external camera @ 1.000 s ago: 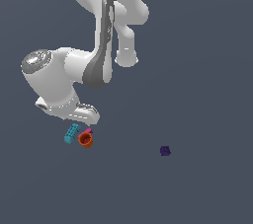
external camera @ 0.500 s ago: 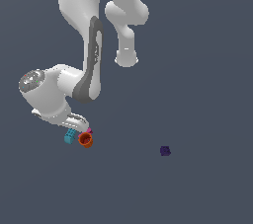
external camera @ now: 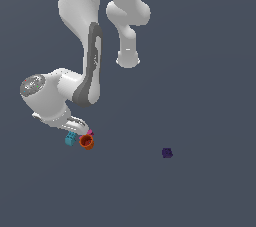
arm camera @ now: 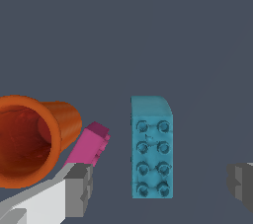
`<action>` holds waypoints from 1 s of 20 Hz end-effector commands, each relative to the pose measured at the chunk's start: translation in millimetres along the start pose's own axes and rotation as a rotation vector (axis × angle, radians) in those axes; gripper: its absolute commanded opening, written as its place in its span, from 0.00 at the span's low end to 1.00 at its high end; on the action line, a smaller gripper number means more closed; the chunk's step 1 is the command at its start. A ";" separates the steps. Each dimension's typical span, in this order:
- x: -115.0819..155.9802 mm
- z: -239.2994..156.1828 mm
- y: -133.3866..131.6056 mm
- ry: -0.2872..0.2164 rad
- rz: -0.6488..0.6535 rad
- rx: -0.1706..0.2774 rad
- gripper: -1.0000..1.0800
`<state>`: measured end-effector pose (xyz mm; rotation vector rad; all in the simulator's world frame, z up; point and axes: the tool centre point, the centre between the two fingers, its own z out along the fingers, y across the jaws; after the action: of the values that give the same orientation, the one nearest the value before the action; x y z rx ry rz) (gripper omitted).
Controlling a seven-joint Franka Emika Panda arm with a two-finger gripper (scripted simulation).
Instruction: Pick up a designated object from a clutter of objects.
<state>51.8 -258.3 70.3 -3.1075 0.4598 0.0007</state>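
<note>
The teal studded brick (arm camera: 151,149) lies flat with its studs up, between my two fingertips in the wrist view. My gripper (arm camera: 159,183) is open, one grey finger pad (arm camera: 79,189) beside the pink block and the other pad (arm camera: 241,184) well clear of the brick. In the exterior view the gripper (external camera: 79,130) is low over the clutter, just above the teal brick (external camera: 70,139). The orange cup (arm camera: 30,139) stands upright next to the pink block (arm camera: 90,145); both sit on one side of the brick. The cup (external camera: 87,142) and pink block (external camera: 90,133) sit tight together.
A dark purple cube (external camera: 167,153) sits alone far toward the exterior view's right. The arm's white links (external camera: 80,46) rise above the clutter. The floor is a plain dark grey surface.
The arm has swung toward the exterior view's left and the hand has come down lower over the brick, cup and pink block. None of the objects has moved.
</note>
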 end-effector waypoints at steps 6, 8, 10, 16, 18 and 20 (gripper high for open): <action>-1.1 33.3 0.4 0.000 0.001 0.000 0.96; -1.1 41.7 0.5 0.000 0.001 0.000 0.96; -0.7 46.3 0.7 0.000 0.001 0.000 0.96; 0.2 48.2 0.9 0.000 0.001 0.000 0.00; 0.2 48.2 0.9 0.000 0.001 0.000 0.00; 0.2 48.2 0.9 0.000 0.001 0.000 0.00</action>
<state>66.2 -263.5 46.4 -3.1147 0.4595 -0.0667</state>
